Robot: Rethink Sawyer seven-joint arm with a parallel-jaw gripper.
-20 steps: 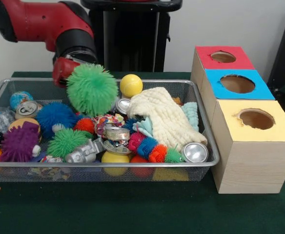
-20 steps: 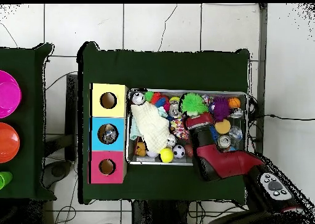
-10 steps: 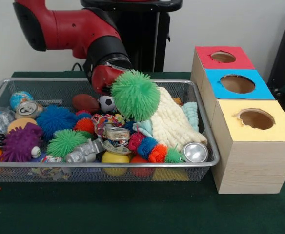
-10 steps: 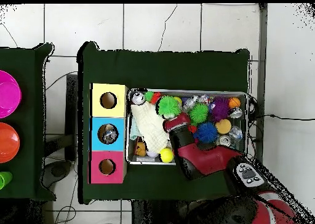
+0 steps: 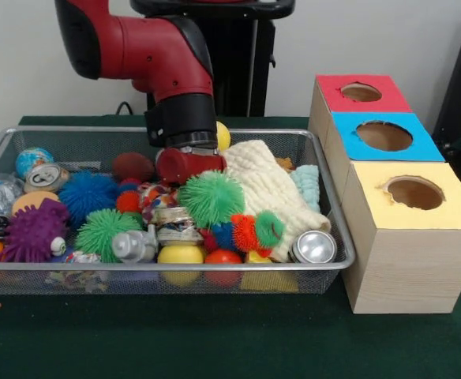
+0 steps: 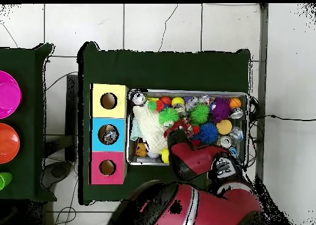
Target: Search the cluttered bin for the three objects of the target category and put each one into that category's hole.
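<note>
A wire mesh bin (image 5: 337, 217) holds several spiky balls, smooth balls, cans and a white knitted cloth (image 5: 274, 189). A large green spiky ball (image 5: 212, 197) (image 6: 168, 116) sits low among the toys at the cloth's left edge. My gripper (image 5: 197, 178) (image 6: 177, 126) is right above and against it, its tips hidden by the ball. To the right stand three boxes with round holes: red (image 5: 361, 92), blue (image 5: 384, 136) and yellow (image 5: 414, 193). A second green spiky ball (image 5: 104, 230), a blue one (image 5: 88, 194) and a purple one (image 5: 31, 230) lie on the left.
A silver can (image 5: 316, 247) lies at the bin's front right corner, another can (image 5: 45, 177) at the left. A yellow ball (image 5: 223, 136) peeks from behind the arm. In the overhead view a pink disc (image 6: 7, 94) and an orange disc (image 6: 7, 142) lie on a separate table.
The arm swung from the bin's left side toward its middle with the green spiky ball held up, then came down, so the ball is now low among the toys by the cloth.
</note>
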